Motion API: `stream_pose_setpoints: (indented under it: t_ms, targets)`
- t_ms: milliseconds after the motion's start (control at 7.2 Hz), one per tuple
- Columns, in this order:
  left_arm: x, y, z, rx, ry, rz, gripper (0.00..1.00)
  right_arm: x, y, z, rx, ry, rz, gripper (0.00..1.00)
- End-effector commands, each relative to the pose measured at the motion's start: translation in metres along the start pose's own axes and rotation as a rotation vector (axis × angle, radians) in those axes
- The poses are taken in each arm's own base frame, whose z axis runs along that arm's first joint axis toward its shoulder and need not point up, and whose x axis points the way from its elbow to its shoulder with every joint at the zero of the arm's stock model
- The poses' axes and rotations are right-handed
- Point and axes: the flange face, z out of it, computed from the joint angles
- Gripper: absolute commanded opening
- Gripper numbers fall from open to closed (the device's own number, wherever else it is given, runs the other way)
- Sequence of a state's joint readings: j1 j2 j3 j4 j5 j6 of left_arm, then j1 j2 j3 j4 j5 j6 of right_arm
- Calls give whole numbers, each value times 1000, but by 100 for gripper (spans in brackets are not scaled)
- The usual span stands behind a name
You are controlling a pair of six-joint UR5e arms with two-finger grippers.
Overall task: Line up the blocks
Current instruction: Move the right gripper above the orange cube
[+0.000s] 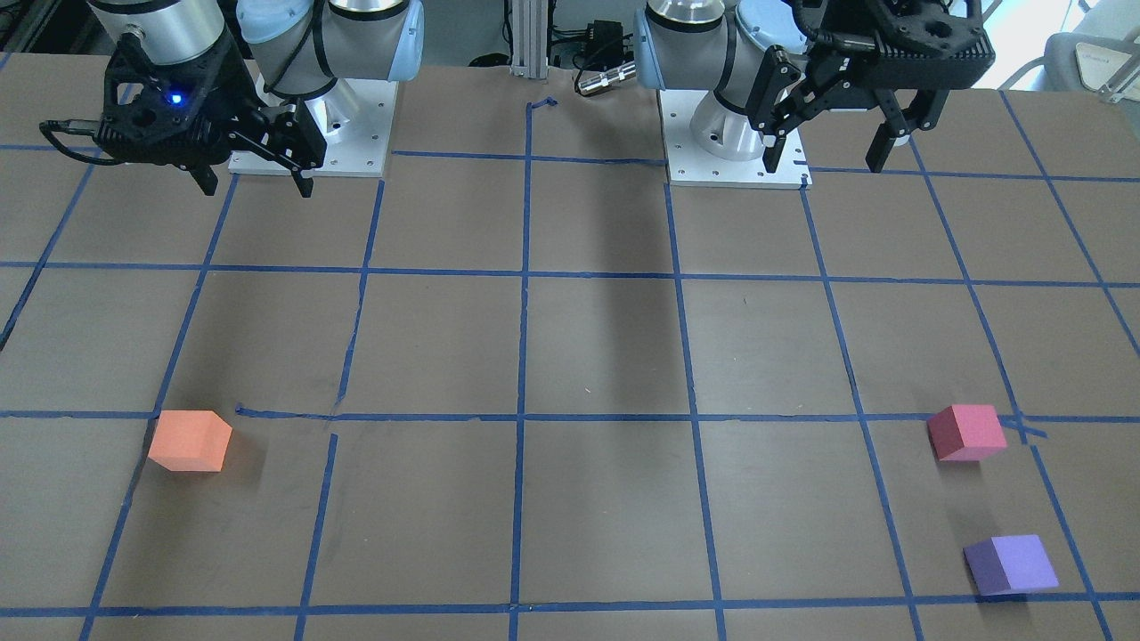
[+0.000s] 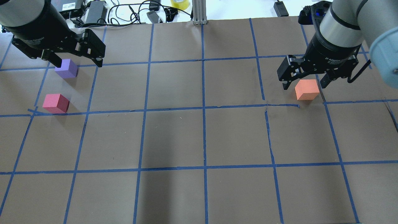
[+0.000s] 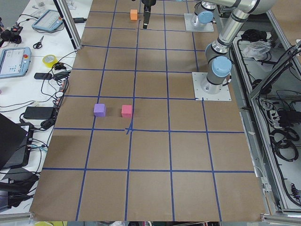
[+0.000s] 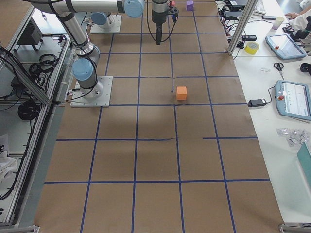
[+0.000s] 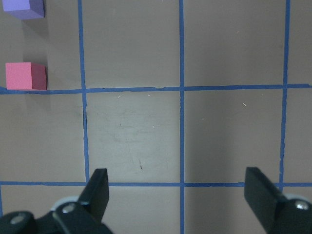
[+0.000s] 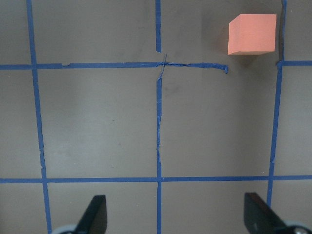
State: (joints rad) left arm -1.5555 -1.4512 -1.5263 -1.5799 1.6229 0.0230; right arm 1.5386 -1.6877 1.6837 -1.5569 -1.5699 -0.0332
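Brown taped table (image 2: 205, 137) holds the orange block (image 6: 252, 33) alone, at one o'clock from the right gripper (image 6: 174, 202) in its wrist view. Pink block (image 5: 25, 76) and purple block (image 5: 23, 8) sit near each other, at ten to eleven o'clock from the left gripper (image 5: 175, 175). Both grippers hang spread and empty; each arm is likely nearer its own side's blocks.
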Motion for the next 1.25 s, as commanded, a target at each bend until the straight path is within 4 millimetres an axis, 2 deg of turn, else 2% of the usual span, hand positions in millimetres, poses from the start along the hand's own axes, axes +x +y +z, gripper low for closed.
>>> stream_pose_setpoints:
  t_ms: [0, 694, 1111]
  targets:
    - [0, 0, 0, 0, 0, 0, 100, 1, 0, 3, -4, 5, -7, 100]
    - [0, 1, -1, 0, -2, 0, 100, 3, 2, 3, -14, 16, -2, 100]
    - [0, 1, -2, 1, -2, 0, 100, 14, -1, 7, -19, 60, 11, 100]
